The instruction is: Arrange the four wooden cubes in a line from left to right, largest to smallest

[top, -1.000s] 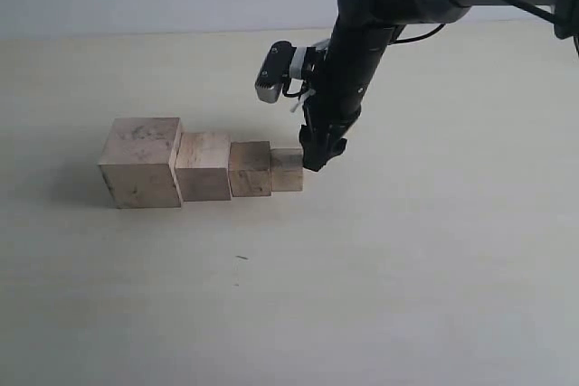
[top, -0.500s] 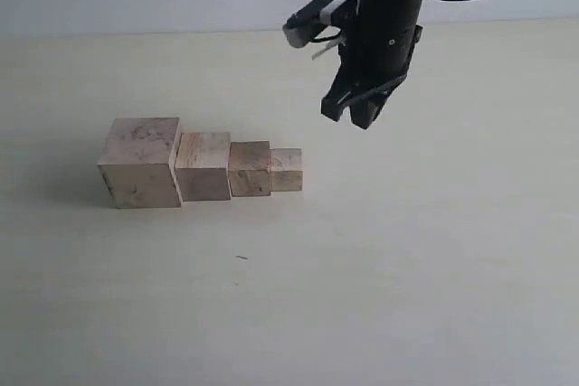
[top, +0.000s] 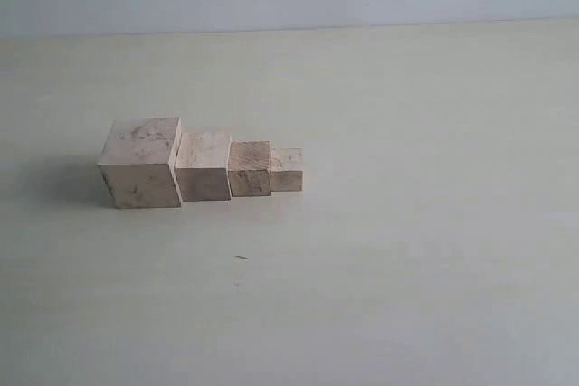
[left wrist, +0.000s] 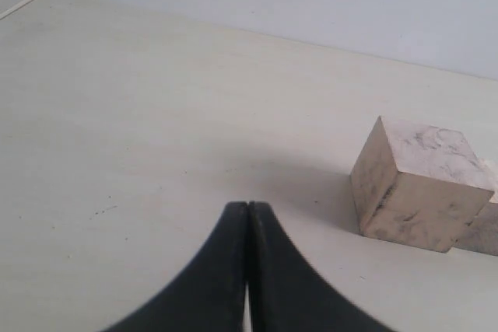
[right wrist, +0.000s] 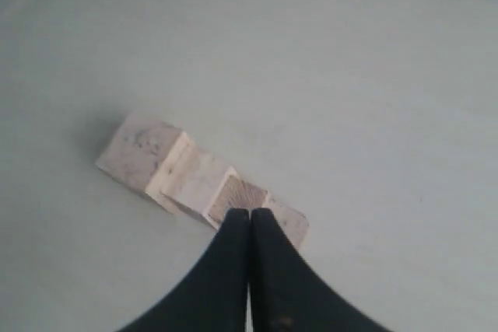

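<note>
Wooden cubes (top: pixel 204 166), all four, exterior view

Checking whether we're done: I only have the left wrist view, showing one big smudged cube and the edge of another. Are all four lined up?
Observer: Yes. The exterior view shows one row, left to right: largest cube, second cube, third cube, smallest cube.
Operator: Any gaps?
Observer: None visible; neighbours appear to touch.
Operator: Is the other arm holding anything?
Observer: No. Its wrist view shows the right gripper shut, empty, raised off the row.
</note>
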